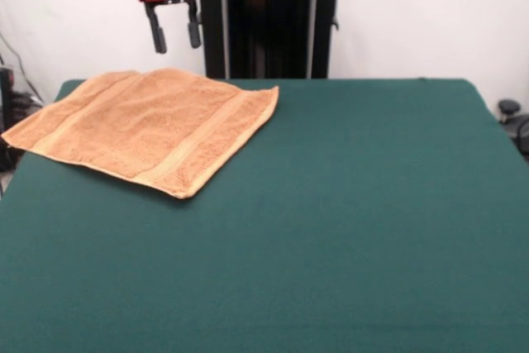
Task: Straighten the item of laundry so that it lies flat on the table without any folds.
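The item of laundry (149, 128), a light orange-tan terry towel with a woven stripe band near its edges, lies spread out on the far left part of the dark green table (347, 221). Its left corner reaches the table's left edge. No fold shows on it. My gripper (176, 39) hangs in the air above the towel's far edge, clear of the cloth. Its two dark fingers (157, 39) stand apart and hold nothing.
A black pedestal (269, 22) rises behind the table's far edge, just right of the gripper. Dark equipment (512, 117) sits beyond the table's right edge, and cables (12, 88) beyond its left edge. Green cloth stretches right of and in front of the towel.
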{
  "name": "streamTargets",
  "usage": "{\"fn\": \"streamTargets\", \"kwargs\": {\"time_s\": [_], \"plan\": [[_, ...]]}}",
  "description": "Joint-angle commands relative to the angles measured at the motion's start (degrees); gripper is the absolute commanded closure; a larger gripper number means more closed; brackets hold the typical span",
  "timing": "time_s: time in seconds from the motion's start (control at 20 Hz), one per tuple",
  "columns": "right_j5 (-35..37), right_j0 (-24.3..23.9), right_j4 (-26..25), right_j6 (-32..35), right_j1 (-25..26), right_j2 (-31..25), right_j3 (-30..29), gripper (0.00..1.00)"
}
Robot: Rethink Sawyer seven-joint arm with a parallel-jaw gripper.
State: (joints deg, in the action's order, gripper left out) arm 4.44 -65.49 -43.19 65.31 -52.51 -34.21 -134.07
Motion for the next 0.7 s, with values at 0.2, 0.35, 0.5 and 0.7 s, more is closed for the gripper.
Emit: {"fn": "streamTargets", "kwargs": {"time_s": [0.2,0.35,0.5,0.7], "plan": [[8.89,5.52,-3.22,8.38,0.49,12.33,3.28,0.00],[8.94,5.83,-2.25,7.52,-0.17,12.42,2.90,0.00],[7.89,5.85,-1.09,6.79,0.19,11.74,3.01,1.00],[9.15,5.73,0.27,5.67,0.39,10.02,3.23,1.00]]}}
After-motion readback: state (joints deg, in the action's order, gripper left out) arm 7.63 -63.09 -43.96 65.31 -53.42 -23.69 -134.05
